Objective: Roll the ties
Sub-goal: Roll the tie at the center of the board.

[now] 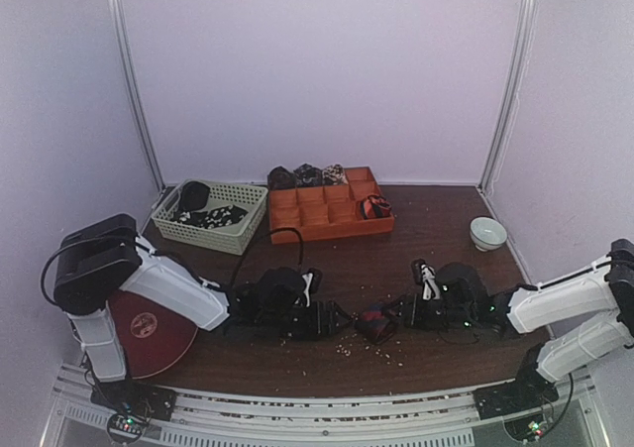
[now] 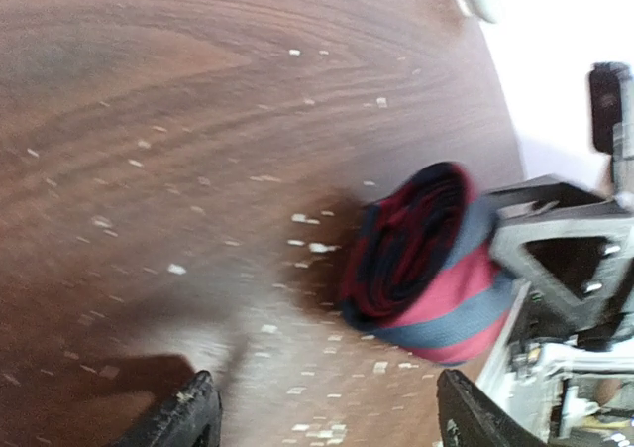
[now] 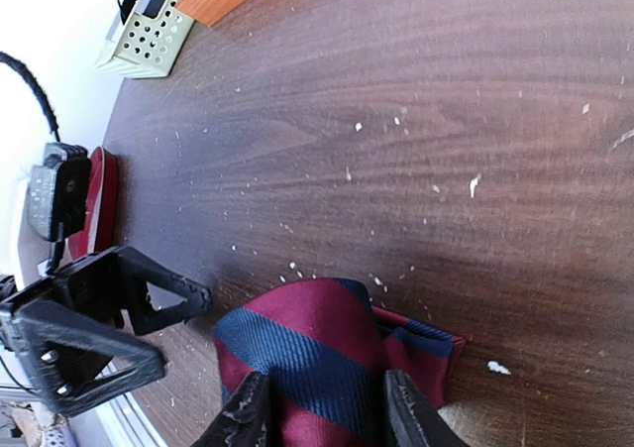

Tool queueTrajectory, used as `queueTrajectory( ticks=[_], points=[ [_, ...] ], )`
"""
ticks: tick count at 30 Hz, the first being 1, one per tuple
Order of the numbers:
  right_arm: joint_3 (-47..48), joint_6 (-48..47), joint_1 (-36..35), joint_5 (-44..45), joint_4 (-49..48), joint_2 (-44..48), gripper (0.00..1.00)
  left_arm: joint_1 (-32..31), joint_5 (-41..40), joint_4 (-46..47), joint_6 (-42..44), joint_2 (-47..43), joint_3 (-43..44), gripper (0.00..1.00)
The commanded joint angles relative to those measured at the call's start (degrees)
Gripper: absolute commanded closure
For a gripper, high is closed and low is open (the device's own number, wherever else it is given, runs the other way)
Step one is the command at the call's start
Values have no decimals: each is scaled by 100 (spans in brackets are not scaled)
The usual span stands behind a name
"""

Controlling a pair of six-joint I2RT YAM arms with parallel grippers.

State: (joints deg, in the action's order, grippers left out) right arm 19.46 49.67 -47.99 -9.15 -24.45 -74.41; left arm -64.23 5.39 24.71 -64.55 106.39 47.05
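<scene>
where the left arm lies: low over the dark brown wooden surface [image 1: 436,269], stretched toward the middle.
round item: a flat dark red round disc [image 1: 149,336] sits at the near left corner, partly under that arm.
basket: a pale green lattice basket [image 1: 233,231] stands at the far left and holds dark speckled ties [image 1: 213,212].
left tool: the left tool [image 2: 327,422] is spread wide with nothing between its black fingers [image 2: 188,417]; it sits just left of the roll and does not touch it.
tray: an orange compartmented tray [image 1: 317,231] stands beside the basket, with a small red and dark coil [image 1: 374,206] in a right-hand compartment and more dark bundled ties [image 1: 307,175] against its far edge.
task's thing: a red and dark blue striped tie [image 3: 317,358] of soft fabric, wound into a coil, sits at the near middle between the two tools, with a loose flap lying flat on the wood.
crumbs: pale specks [image 1: 347,346] lie scattered around it.
right tool: the right tool [image 3: 327,412] pinches the striped tie, one finger on each side of the roll.
bowl: a small pale green bowl [image 1: 487,233] stands far right, well apart.
</scene>
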Motion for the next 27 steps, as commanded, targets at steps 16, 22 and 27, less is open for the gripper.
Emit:
queueTrajectory(
  ticks=[16, 22, 27],
  points=[
    [-696, 1285, -321, 36, -692, -89, 61, -668, -455, 3107, -2354, 1265, 57, 27],
    [-774, 1487, -407, 43, -1111, -459, 61, -670, -573, 2998, -2485, 1442, 22, 27],
    [-807, 1665, -484, 57, -1443, -643, 62, -677, -537, 3200, -2653, 1717, 218, 31]
  ],
)
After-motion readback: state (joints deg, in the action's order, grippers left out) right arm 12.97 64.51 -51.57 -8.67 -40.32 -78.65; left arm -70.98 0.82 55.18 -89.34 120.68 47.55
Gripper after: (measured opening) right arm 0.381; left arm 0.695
